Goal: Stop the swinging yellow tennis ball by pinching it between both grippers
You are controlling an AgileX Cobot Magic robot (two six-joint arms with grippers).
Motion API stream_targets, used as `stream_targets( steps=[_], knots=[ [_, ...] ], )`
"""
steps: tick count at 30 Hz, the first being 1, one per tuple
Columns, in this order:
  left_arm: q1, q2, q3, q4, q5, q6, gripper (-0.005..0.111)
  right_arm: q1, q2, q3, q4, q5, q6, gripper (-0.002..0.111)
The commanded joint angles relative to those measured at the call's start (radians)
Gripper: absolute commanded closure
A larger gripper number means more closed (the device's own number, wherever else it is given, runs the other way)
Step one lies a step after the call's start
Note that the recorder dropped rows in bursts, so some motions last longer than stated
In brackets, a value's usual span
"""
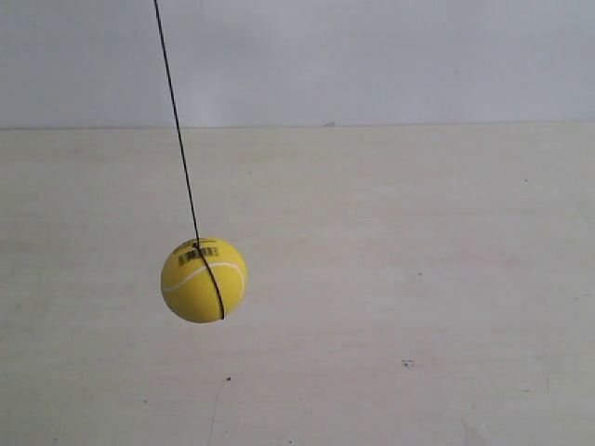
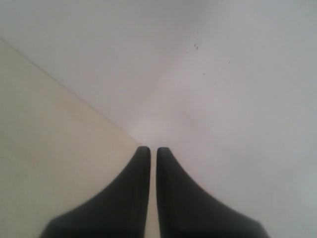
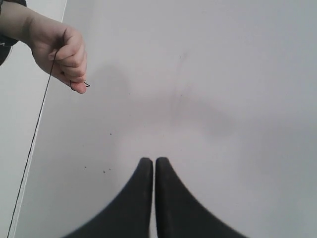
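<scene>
The yellow tennis ball [image 1: 204,280] hangs on a thin dark string [image 1: 178,139] in the left half of the exterior view, above the pale table. It shows a white seam and a small black label. No arm appears in that view. My left gripper [image 2: 149,149] is shut, its black tips nearly touching, with nothing between them; the ball is not in its view. My right gripper [image 3: 153,160] is shut too and holds nothing. In the right wrist view a person's hand [image 3: 62,57] holds the string [image 3: 30,148]; the ball itself is out of that view.
The pale table [image 1: 418,307] meets a light grey wall [image 1: 390,56] at the back. The left wrist view shows the table edge [image 2: 74,94] running diagonally against the grey wall.
</scene>
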Motion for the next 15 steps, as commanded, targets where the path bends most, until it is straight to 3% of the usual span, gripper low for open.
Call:
stream_targets(
  steps=[1, 6, 15],
  knots=[
    [0.002, -0.002, 0.003, 0.100, 0.089, 0.002, 0.102, 0.000, -0.002, -0.006, 0.001, -0.002, -0.003, 0.108],
    [0.002, -0.002, 0.003, 0.100, 0.228, 0.007, 0.102, 0.000, -0.002, -0.006, 0.001, -0.002, -0.003, 0.108],
    [0.002, -0.002, 0.003, 0.100, 0.228, 0.007, 0.102, 0.000, -0.002, -0.006, 0.001, -0.002, -0.003, 0.108]
  ],
)
